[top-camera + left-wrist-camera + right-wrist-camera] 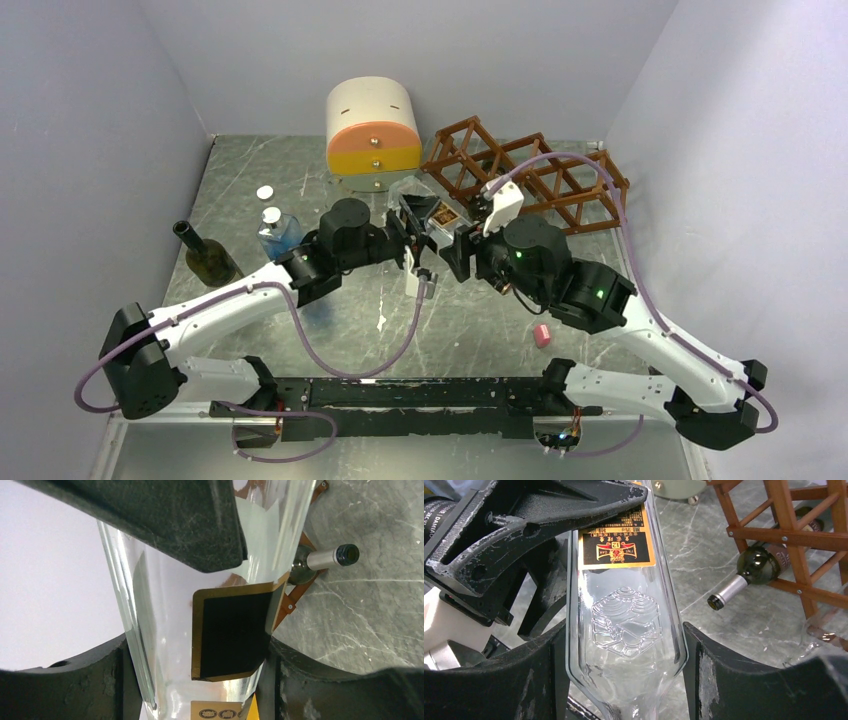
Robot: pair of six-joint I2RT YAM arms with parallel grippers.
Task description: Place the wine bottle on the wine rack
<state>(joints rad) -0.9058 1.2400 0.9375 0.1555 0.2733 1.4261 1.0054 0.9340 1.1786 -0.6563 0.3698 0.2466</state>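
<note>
While left tool (418, 228) grips wine bottle (624, 620) | dark bottle (759, 565) occupies rack (789, 534)

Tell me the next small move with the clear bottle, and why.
Probably open the left hand. Both hands grip the clear bottle, the right hand's fingers pressed against its glass, and the wine rack stands on the right arm's side, so that arm looks set to carry it.

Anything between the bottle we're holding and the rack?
Nothing visible stands between the clear bottle and the rack. A dark bottle already fills one lower cell, neck poking out; the top cells look free.
</note>
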